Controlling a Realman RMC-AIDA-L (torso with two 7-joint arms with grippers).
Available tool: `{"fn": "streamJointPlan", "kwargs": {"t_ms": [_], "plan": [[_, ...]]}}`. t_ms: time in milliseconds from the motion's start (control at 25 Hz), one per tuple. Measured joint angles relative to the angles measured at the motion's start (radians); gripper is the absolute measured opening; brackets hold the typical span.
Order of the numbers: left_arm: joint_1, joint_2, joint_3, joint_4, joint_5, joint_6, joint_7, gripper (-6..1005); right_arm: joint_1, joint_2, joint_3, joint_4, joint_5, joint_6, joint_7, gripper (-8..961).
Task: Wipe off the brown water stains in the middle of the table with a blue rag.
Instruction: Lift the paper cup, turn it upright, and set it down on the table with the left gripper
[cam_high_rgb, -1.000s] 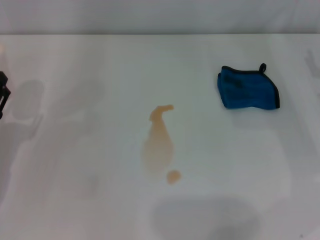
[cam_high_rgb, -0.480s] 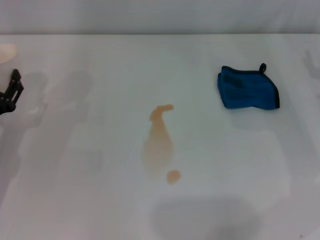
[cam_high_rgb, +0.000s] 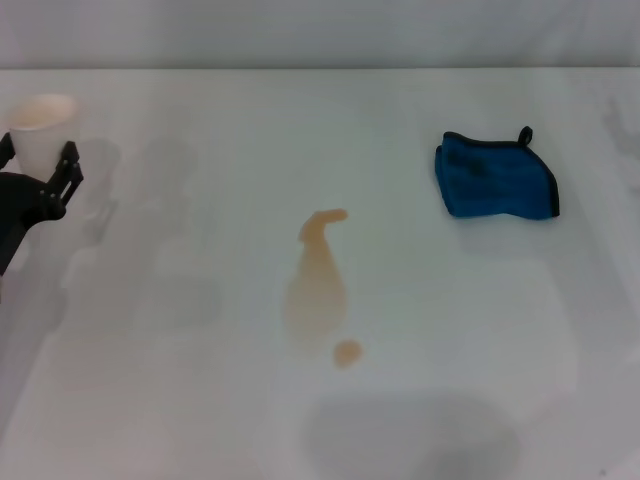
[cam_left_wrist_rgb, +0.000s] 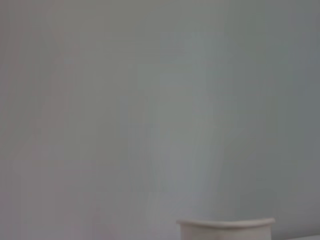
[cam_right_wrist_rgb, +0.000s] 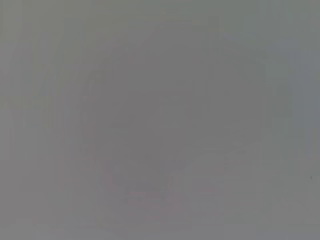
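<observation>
Here, your left gripper (cam_high_rgb: 40, 170) sat at the far left edge of the counter (cam_high_rgb: 200, 400), its dark fingers clasped around a whitish cup (cam_high_rgb: 42, 125) with a tan inside; the left wrist view showed only the cup's rim (cam_left_wrist_rgb: 225, 227) against a plain backdrop. Well off to that gripper's right, near the middle of the counter, lay the brown water stains (cam_high_rgb: 318, 290): an elongated teardrop patch with a small round dot just beside its near end. Farther right again and toward the back of the counter, well apart from both gripper and stains, the blue rag (cam_high_rgb: 495, 178) lay folded, black-edged, a little loop at its far corner. Your right gripper was out of sight in every view, and its wrist camera gave you nothing distinguishable.
</observation>
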Motion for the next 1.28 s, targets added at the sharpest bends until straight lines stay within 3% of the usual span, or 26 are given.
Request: {"fn": "streamJointPlan", "kwargs": {"t_ms": [440, 1000, 1280], "plan": [[-0.012, -0.002, 0.110, 0.003, -0.007, -0.048, 0.001, 710, 0.000, 0.003, 0.000, 0.001, 0.001, 0.000, 0.002, 780], [-0.005, -0.005, 0.125, 0.000, -0.004, -0.089, 0.001, 712, 0.000, 0.003, -0.002, 0.005, 0.000, -0.002, 0.028, 780], [-0.002, -0.006, 0.192, 0.009, -0.009, -0.100, 0.001, 713, -0.007, 0.003, -0.002, 0.005, 0.000, -0.002, 0.028, 780]]}}
